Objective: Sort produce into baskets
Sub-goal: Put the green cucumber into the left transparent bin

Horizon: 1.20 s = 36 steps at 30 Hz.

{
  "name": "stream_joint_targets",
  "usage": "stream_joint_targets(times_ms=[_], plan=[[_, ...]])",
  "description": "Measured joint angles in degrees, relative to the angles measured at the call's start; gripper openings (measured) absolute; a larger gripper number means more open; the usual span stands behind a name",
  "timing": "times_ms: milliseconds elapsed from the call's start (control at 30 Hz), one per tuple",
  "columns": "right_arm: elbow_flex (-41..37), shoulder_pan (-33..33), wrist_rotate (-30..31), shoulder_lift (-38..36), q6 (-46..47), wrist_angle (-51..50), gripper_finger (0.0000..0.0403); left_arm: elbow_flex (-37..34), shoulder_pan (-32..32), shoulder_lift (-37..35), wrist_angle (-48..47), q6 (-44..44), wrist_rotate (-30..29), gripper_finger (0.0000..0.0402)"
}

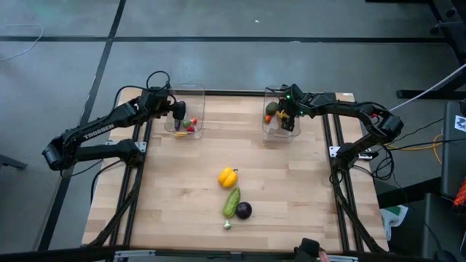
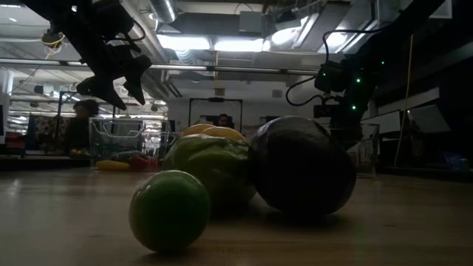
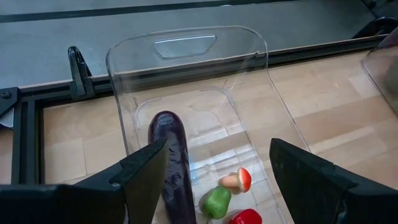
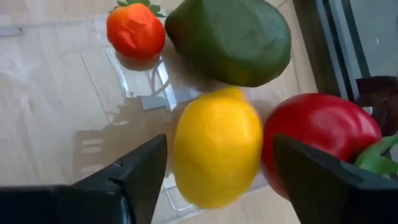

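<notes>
Clear glossy plastic baskets (image 3: 186,74) sit on a matt, light wood-grain table (image 1: 291,189) framed in dark metal.

On the pale wood table (image 1: 291,189), a yellow pepper (image 1: 228,176), a green cucumber (image 1: 231,201) and a dark purple round piece (image 1: 244,210). The clear bin (image 3: 249,74) holds a purple eggplant (image 3: 174,162); elsewhere, a yellow lemon (image 4: 217,155), red tomato (image 4: 320,140) and green avocado (image 4: 230,40).

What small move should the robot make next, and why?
Probably lift the open left pincer out of the left bin and swing toward the yellow pepper. The eggplant already lies in that bin, free of the fingers, while the pepper, cucumber and purple ball wait mid-table.
</notes>
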Motion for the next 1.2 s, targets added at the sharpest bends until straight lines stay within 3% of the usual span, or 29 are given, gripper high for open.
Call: stream_joint_targets(times_ms=[300,600,933,1200], plan=[[0.02,-0.02,-0.31,0.0,-0.2,0.77,0.0292,0.0,-0.02,-0.09,3.08,-0.98,0.25,0.0276],[0.02,-0.02,-0.34,0.02,-0.24,0.72,0.0292,0.0,-2.75,-1.01,23.65,-0.13,9.91,0.0276],[0.02,-0.02,-0.38,0.02,-0.28,0.71,0.0292,0.0,-21.13,-0.98,28.55,-3.03,11.61,0.0276],[0.02,-0.02,-0.39,0.02,-0.31,0.66,0.0292,0.81,-37.97,3.05,28.76,-13.67,6.8,0.0276]])
